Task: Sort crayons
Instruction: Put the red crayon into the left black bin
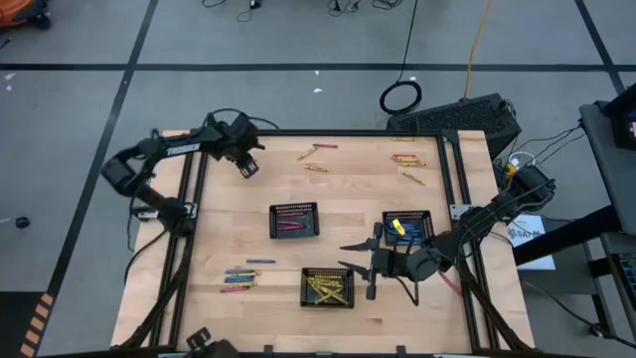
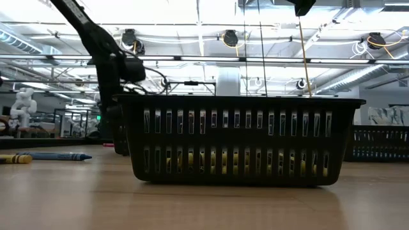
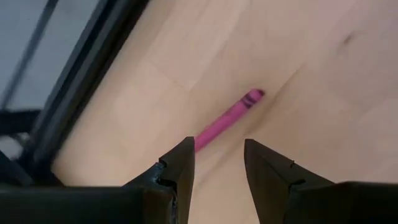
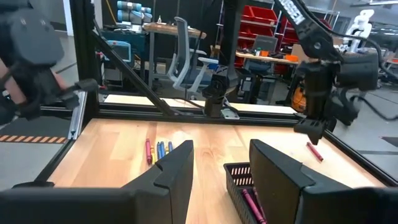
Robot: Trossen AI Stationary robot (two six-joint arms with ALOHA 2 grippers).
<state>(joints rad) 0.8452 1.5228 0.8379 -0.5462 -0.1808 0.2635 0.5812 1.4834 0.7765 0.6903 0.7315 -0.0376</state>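
My left tool (image 1: 250, 165) hangs over the far-left part of the counter (image 1: 238, 239), fingers spread and holding nothing. In its wrist view a pink crayon (image 3: 227, 119) lies flat on the wood just ahead of the fingertips (image 3: 184, 155), one end running toward the gap between them. Its long axis runs diagonally to my line of reach, so I judge the spread fingers do not yet sit square across its width; the coming move is a turn of the wrist with a short advance and descent.

My right tool (image 1: 370, 265) waits over the near-right area, fingers apart and empty, between the tray of yellow crayons (image 1: 327, 287) and the tray at right (image 1: 407, 227). It is well apart from this pink crayon, so the left arm is plainly the nearer one.

The tray holding pink crayons (image 1: 294, 220) stands mid-counter, which I take as the destination. Loose crayons remain along the far edge (image 1: 402, 159), and a small group (image 1: 240, 276) lies near-left.
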